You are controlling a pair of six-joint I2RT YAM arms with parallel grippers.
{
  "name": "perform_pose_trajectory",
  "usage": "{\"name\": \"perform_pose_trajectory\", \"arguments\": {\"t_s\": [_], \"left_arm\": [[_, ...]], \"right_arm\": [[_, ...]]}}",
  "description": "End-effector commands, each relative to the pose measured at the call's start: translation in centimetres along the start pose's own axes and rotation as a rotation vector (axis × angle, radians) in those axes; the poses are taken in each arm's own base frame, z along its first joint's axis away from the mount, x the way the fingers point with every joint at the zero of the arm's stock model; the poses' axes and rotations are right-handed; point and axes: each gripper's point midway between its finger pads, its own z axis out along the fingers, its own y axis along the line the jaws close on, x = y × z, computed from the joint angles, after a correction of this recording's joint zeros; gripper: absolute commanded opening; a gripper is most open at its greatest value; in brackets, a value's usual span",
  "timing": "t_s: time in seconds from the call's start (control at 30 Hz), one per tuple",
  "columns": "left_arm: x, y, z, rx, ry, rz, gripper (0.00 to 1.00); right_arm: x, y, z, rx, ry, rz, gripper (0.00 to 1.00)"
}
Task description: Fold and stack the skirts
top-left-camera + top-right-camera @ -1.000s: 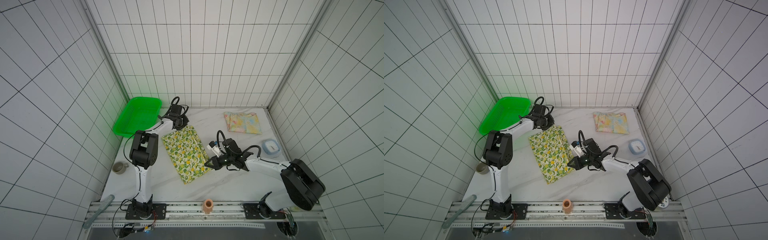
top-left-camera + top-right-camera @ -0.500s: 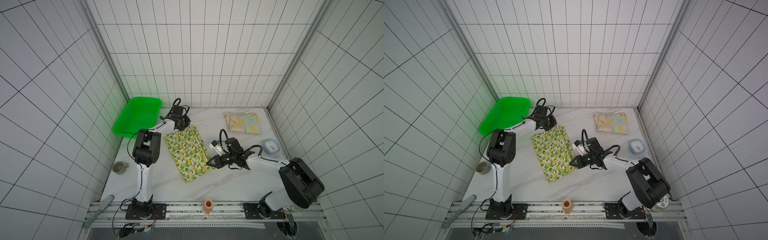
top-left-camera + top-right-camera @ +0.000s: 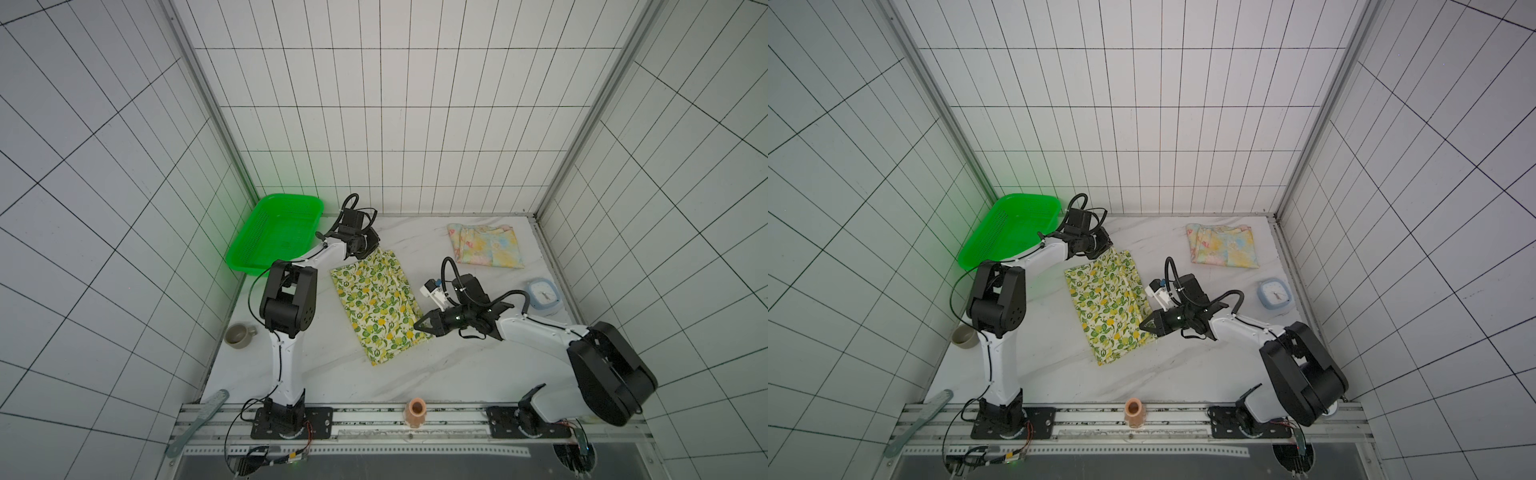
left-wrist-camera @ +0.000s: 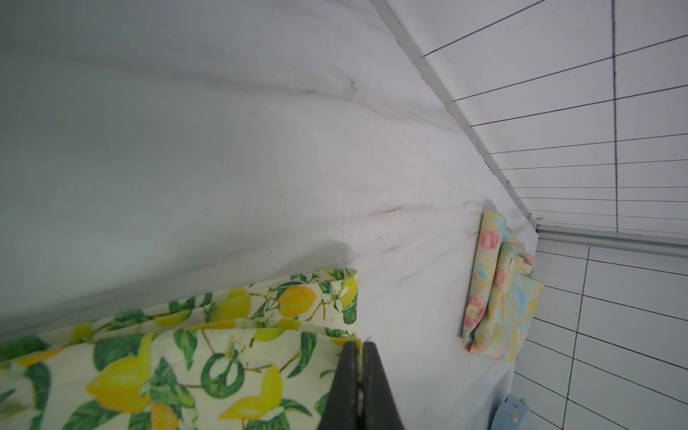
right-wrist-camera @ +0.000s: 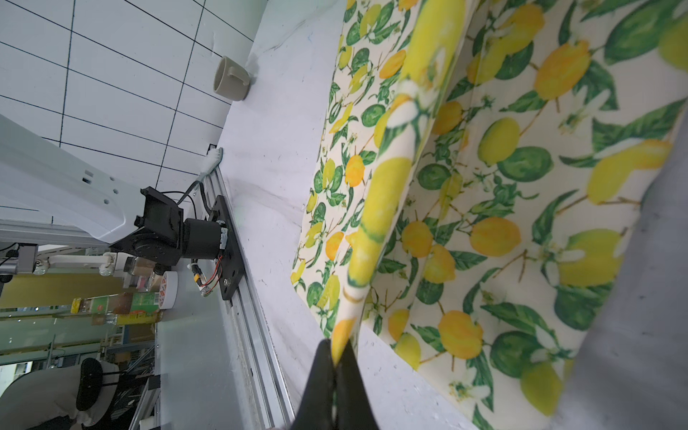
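Now, in both top views, the lemon skirt is lying mostly flat at the middle of the table, running from 12 toward 6 o'clock. The left gripper is pinching the skirt's corner at 12 o'clock, its jaws pressed together on the cloth. The right gripper is pinching the edge at about 4 o'clock and is holding a fold raised off the layer beneath. How many layers it is gripping is hard to tell. The floral skirt is lying folded at the table's 2 o'clock, well apart from both grippers. The green basket is sitting at 10 o'clock.
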Motion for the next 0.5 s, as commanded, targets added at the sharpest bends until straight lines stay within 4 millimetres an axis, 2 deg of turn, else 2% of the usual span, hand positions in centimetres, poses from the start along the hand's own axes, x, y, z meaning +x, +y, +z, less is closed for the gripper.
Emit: {"name": "perform_pose_trajectory", "arguments": {"t_s": [0.0, 0.13, 0.3, 0.47], "left_arm": [[-6.2, -2.4, -6.2, 0.087, -0.223, 0.020, 0.00], [-7.1, -1.6, -10.9, 0.080, -0.275, 0.027, 0.00], [-7.8, 0.6, -17.2, 0.063, -0.341, 0.010, 0.00], [-8.2, 3.0, -22.7, 0.041, -0.399, -0.006, 0.00]], "right_arm": [[0.8, 3.3, -0.4, -0.041, 0.081, -0.014, 0.00], [-0.1, 7.2, -0.3, -0.075, 0.070, -0.094, 0.00], [-0.5, 12.8, 0.2, -0.140, 0.077, -0.195, 0.00], [-0.4, 16.6, 0.7, -0.187, 0.093, -0.258, 0.00]]}}
